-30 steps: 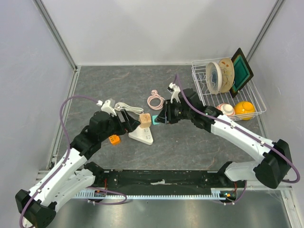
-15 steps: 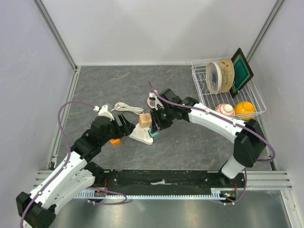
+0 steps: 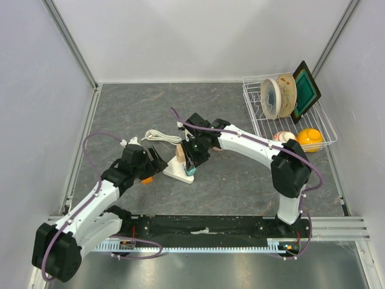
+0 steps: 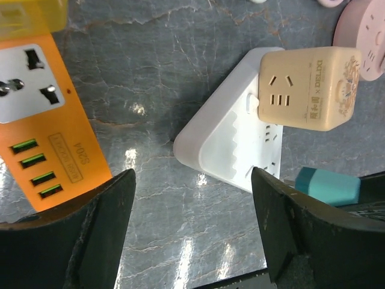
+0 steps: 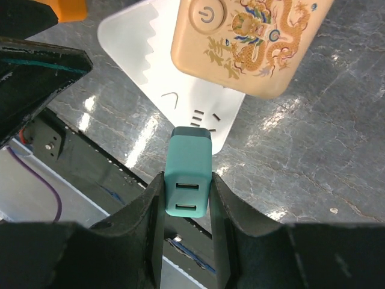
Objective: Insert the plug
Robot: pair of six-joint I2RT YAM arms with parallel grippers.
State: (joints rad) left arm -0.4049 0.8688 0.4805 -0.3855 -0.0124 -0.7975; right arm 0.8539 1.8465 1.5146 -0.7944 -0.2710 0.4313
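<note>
**Pinching the teal plug (image 5: 188,180) at the white power strip (image 5: 141,54)**

The teal plug is clamped between the two fingers of the right gripper (image 5: 187,186), one finger pressed against each long side. Its two-port face is turned toward the wrist camera. Its dark front end is held above the white power strip, near the strip's corner. The prongs are not yet seated.

A beige cube adapter (image 5: 249,42) printed with a dragon is seated upright on the same strip, just beyond the plug. In the top view the strip (image 3: 178,170) is seen near the middle of the table, somewhat toward the near edge and the left side. The right arm is stretched over it from the right.

The left gripper (image 4: 192,180) is held with its fingers spread wide apart, and the strip's corner is framed between them. Whether the strip is touched by them cannot be told. An orange power strip (image 4: 42,126) is seen just beside the left finger, on the side toward the left edge. A white cable (image 3: 161,136) lies a little farther toward the far edge.

A wire dish rack (image 3: 255,114) holding plates is placed at the far right corner. A yellow object (image 3: 310,137) lies at the rack's near end.
</note>
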